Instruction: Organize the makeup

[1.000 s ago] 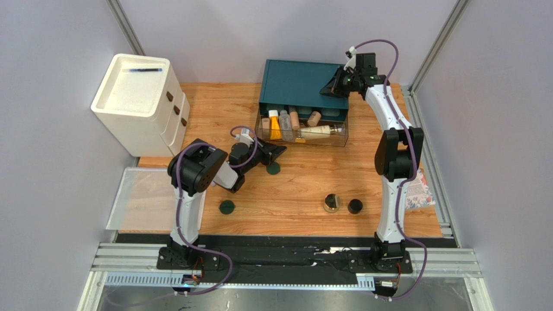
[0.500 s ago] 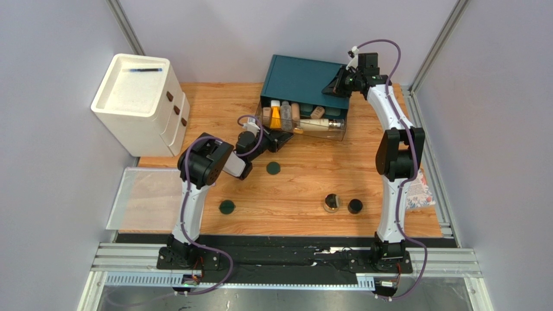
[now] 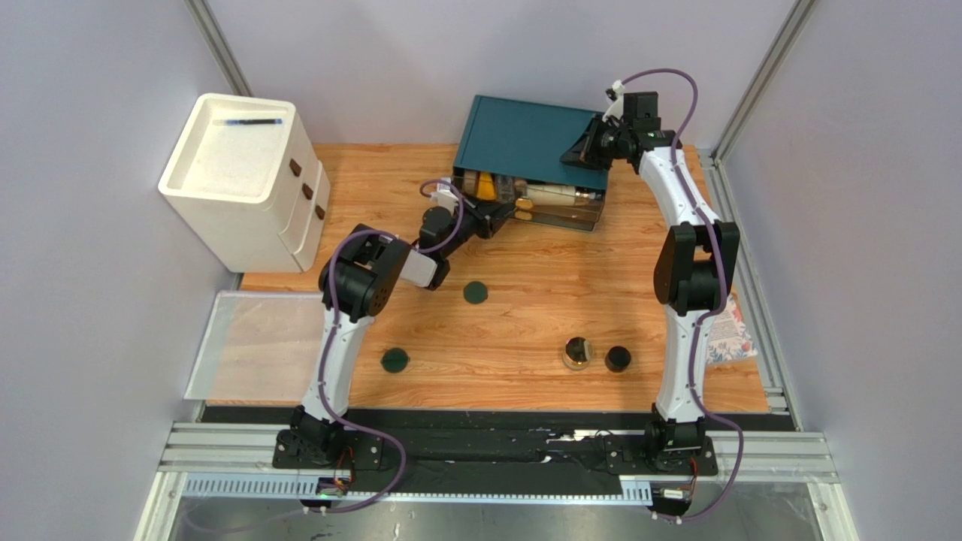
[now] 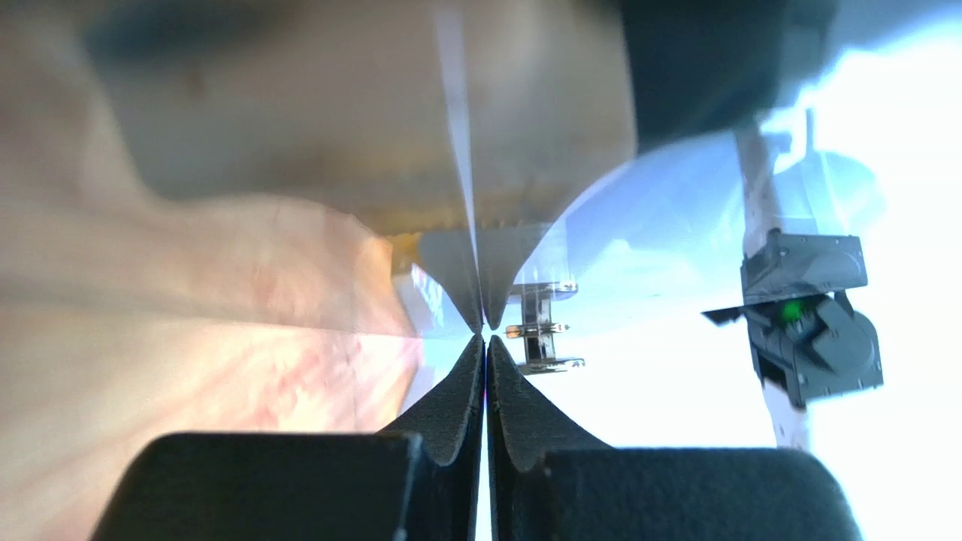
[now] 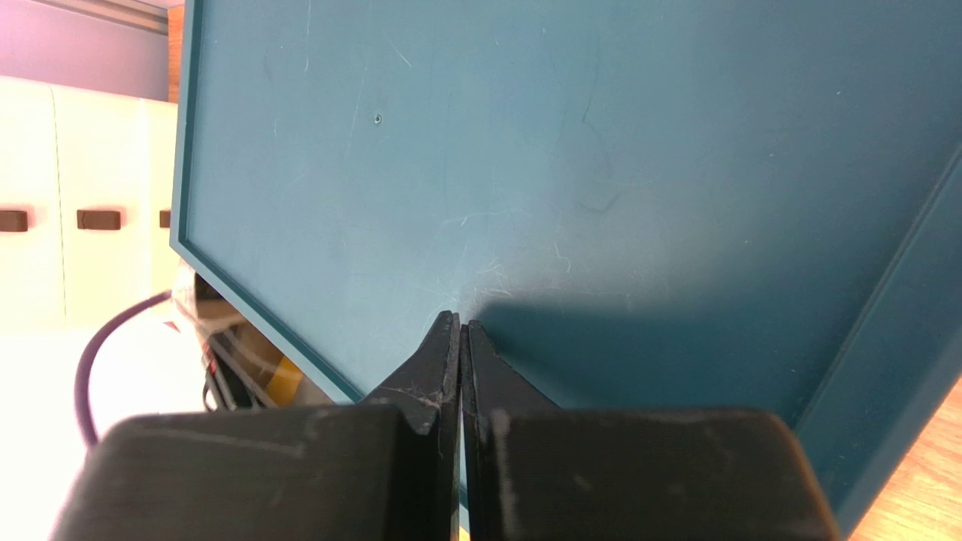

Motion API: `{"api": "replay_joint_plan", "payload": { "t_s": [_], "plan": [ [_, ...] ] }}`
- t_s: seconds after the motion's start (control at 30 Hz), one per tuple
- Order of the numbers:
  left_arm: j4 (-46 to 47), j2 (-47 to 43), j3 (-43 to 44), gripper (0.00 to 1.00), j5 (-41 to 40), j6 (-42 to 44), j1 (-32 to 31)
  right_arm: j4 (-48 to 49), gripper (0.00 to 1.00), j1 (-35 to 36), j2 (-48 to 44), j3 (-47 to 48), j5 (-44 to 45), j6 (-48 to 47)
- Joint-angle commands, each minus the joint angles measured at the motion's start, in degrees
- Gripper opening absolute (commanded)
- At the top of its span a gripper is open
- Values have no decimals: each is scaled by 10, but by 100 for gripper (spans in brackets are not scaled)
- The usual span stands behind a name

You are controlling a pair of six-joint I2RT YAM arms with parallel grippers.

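1. The bottles and tubes [image 3: 556,194] lie in the clear drawer [image 3: 570,214] of the teal box [image 3: 525,130], at the far middle of the table [image 3: 531,316]. The drawer is almost fully pushed in.
2. The left gripper [image 4: 486,344] is closed with nothing between its fingers, and its tips press on the clear drawer front. The right gripper [image 5: 462,329] is also closed and empty, with its tips on the far right of the box top.
3. Four pieces lie loose on the wood. The far disc [image 3: 475,292] is just near of the box, and the near disc [image 3: 394,361] is toward the near left. The left jar [image 3: 577,353] and the right jar [image 3: 618,358] stand close together at the near right.
4. The discs look thin, stiff and light. Lying flat, they offer little edge, so the hold is probably across the rim with the fingertips down at the wood. They may skid.
5. The jars look short, rigid and heavier, with smooth walls that could slip. Take them across the sides, low, with wide-open jaws. The left jar shows a pale top, and I cannot tell whether its lid is on.
6. The box seems light enough to slide when pushed.
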Motion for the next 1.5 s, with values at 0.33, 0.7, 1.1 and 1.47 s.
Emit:
{"api": "replay_joint_plan", "payload": {
  "t_s": [0.33, 0.7, 1.1, 1.47],
  "plan": [
    [69, 43, 171, 6, 34, -27, -19, -146, 0, -10, 50, -35, 64, -31],
    [14, -145, -35, 8, 201, 149, -10, -152, 0, -14, 41, 21, 56, -22],
    [-651, -300, 156, 8, 148, 593, 74, -109, 0, -27, 31, 122, 40, 44],
    [-816, -166, 348, 24, 62, 635, 169, 92, 46, -64, -54, 3, 18, 169]
  ]
}}
